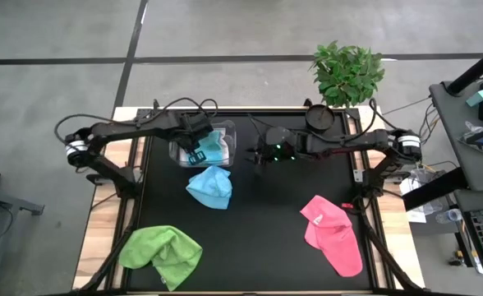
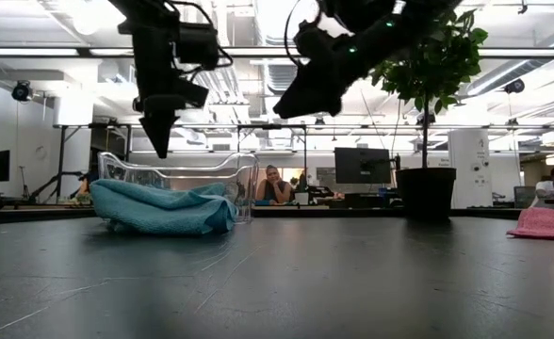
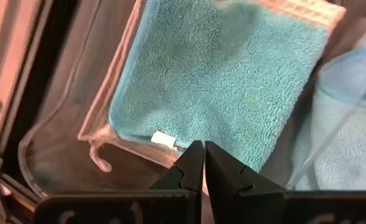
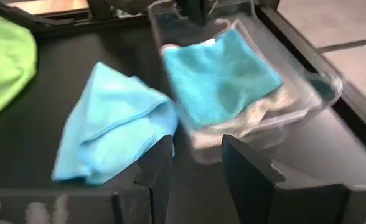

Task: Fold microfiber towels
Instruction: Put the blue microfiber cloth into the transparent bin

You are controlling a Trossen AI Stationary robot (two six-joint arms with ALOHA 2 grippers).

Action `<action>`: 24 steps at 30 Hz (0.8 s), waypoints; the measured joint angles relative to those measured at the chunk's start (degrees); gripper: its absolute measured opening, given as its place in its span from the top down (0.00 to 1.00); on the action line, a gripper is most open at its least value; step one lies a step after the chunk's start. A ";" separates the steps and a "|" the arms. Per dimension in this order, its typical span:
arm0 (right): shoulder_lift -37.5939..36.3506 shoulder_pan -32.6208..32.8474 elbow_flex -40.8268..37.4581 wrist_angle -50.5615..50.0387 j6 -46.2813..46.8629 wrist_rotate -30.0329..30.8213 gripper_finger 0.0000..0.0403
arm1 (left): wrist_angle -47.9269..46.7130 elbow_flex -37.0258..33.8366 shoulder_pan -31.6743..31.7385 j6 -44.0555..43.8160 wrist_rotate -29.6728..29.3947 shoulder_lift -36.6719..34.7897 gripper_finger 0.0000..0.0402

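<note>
In the low view, the dark table (image 2: 277, 282) fills the front of the picture. A crumpled light blue towel (image 2: 164, 209) lies at the left middle, with its long side going left to right. Just behind it stands the clear tub (image 2: 178, 174).

From above, the tub (image 1: 225, 131) sits in the upper middle of the frame. A folded teal-blue towel (image 1: 213, 146) lies flat in it, on top of a pale one (image 4: 258, 121). The left gripper (image 1: 194, 154) hangs right over the tub, above the folded towel. Its fingers (image 3: 192, 165) are pressed tight together with nothing between them.

The crumpled light blue towel (image 1: 210, 187) lies just below the tub in the picture and points down and a bit right. The right gripper (image 1: 258, 154) floats to the right of the tub, apart from every towel. Its fingers (image 4: 155, 165) are spread apart and hold nothing.

The lime green towel (image 1: 161, 253) lies bunched at the lower left, long from left to right. The pink towel (image 1: 332, 233) lies at the lower right and slants down to the right. A potted plant (image 1: 347, 72) stands at the top edge of the table.
</note>
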 joint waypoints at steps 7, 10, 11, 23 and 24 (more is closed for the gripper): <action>10.07 -4.63 16.23 -11.52 -8.07 -2.95 0.68 | 10.41 -5.73 -0.06 7.21 6.04 -9.35 1.00; 15.35 -6.02 24.36 -16.24 -13.10 -3.52 0.68 | 14.28 -8.23 -0.08 10.37 6.99 -12.52 1.00; 16.94 -6.53 27.06 -17.61 -14.57 -3.69 0.68 | 14.53 -8.87 0.01 10.55 6.99 -13.19 1.00; 34.71 -9.19 55.25 -32.35 -21.89 -3.67 0.68 | 23.57 -18.24 1.31 13.72 6.99 -14.92 1.00; 36.05 -9.19 57.15 -33.13 -21.89 -3.67 0.68 | 23.91 -18.68 1.70 14.10 6.99 -14.52 1.00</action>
